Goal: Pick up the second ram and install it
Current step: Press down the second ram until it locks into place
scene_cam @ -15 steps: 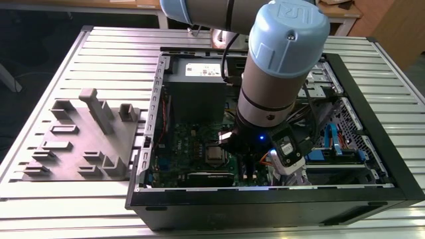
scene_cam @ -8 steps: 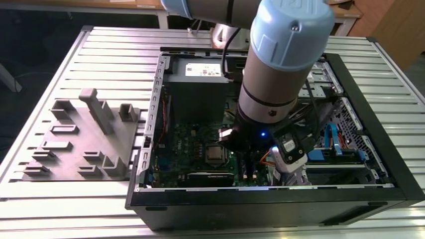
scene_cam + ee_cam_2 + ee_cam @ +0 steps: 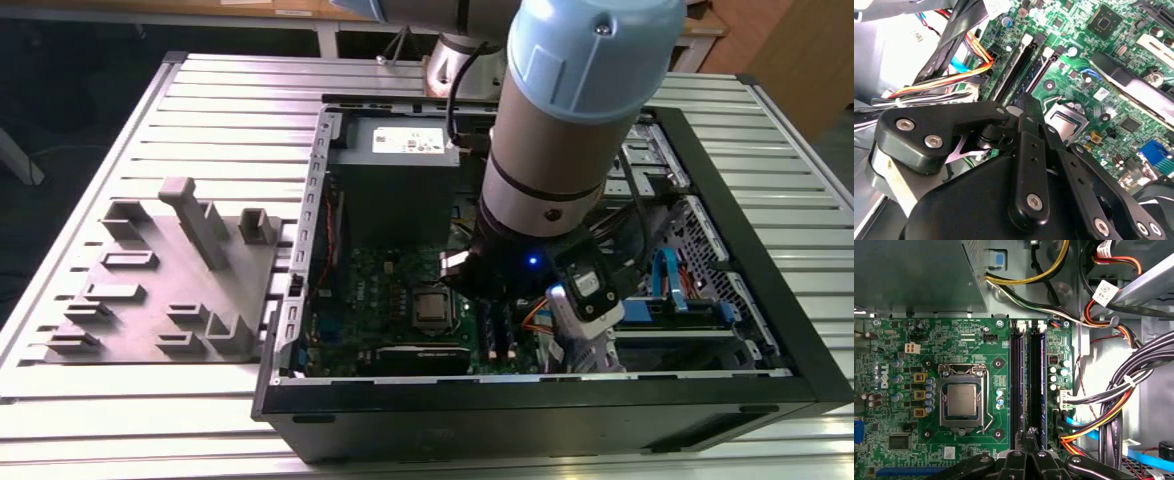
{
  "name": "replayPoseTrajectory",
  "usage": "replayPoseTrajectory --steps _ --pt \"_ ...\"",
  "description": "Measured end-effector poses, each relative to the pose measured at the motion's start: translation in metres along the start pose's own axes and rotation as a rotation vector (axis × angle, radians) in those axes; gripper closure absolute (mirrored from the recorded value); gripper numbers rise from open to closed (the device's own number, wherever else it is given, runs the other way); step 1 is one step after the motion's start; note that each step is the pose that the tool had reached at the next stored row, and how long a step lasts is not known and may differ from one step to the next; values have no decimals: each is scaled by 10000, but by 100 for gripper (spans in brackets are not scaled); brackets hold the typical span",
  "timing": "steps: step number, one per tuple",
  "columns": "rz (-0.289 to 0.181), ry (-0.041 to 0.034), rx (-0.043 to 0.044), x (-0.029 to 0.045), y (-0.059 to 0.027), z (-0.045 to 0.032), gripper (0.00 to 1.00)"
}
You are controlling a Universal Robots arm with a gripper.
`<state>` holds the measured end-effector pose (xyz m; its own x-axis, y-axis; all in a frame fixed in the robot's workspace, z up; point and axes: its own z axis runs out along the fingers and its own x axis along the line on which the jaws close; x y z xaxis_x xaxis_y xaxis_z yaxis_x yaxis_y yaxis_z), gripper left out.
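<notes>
The gripper [image 3: 497,292] is down inside the open computer case [image 3: 767,255], over the motherboard [image 3: 914,355]. In the first wrist view its black fingers [image 3: 1019,460] meet at the tips, so the gripper [image 3: 1031,432] is shut with nothing visible between them. The tips sit over one end of the two long memory slots beside the CPU socket [image 3: 961,400]. A long, thin dark ram [image 3: 1040,385] stands in the slot nearer the cables. I cannot tell whether the tips touch it. In the second wrist view the gripper [image 3: 1026,102] points at those slots [image 3: 1016,65].
A grey holder tray [image 3: 160,290] with upright slabs lies on the slatted table at the exterior view's left. Bundled cables [image 3: 1114,405] crowd the slots on one side. The power supply [image 3: 394,190] and the case walls close in around the arm.
</notes>
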<state>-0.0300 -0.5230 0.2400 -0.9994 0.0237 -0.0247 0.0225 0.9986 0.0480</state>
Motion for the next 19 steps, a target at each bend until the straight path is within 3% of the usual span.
replayPoseTrajectory --steps 4,14,19 --pt "1 1 3 1 20 0 93" --pt "1 0 1 11 212 14 93" --pt "1 1 1 16 258 16 93"
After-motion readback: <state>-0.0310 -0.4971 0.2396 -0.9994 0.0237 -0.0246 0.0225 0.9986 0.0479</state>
